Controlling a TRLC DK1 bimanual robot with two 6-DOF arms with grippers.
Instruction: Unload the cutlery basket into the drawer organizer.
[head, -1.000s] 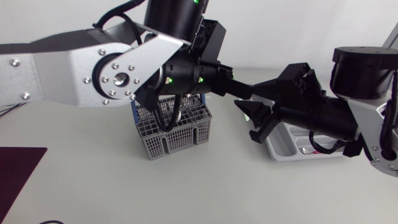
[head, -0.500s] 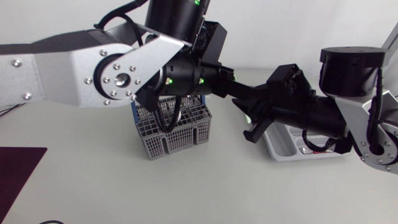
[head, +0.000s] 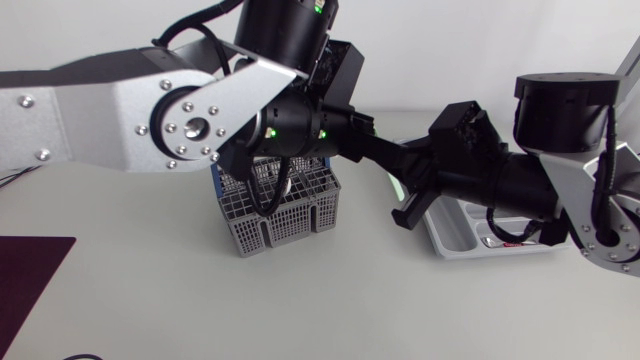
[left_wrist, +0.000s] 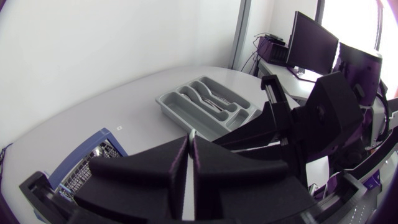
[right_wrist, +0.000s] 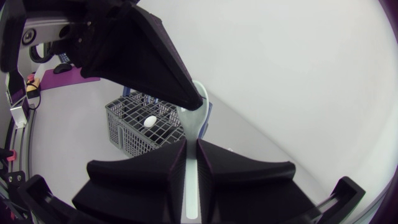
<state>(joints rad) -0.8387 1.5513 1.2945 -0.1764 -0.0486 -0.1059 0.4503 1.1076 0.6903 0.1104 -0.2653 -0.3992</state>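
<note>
Both jaws tight on pale green spoon (right_wrist: 193, 121)

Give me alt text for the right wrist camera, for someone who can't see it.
A pale spoon is clamped by its handle between the fingers of the right gripper, while the left gripper holds its bowl end just ahead. Behind them the grey cutlery basket stands on the table.

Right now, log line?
handover | spoon midair | left fingers shut on spoon | right fingers shut on spoon | basket: white piece inside
</note>
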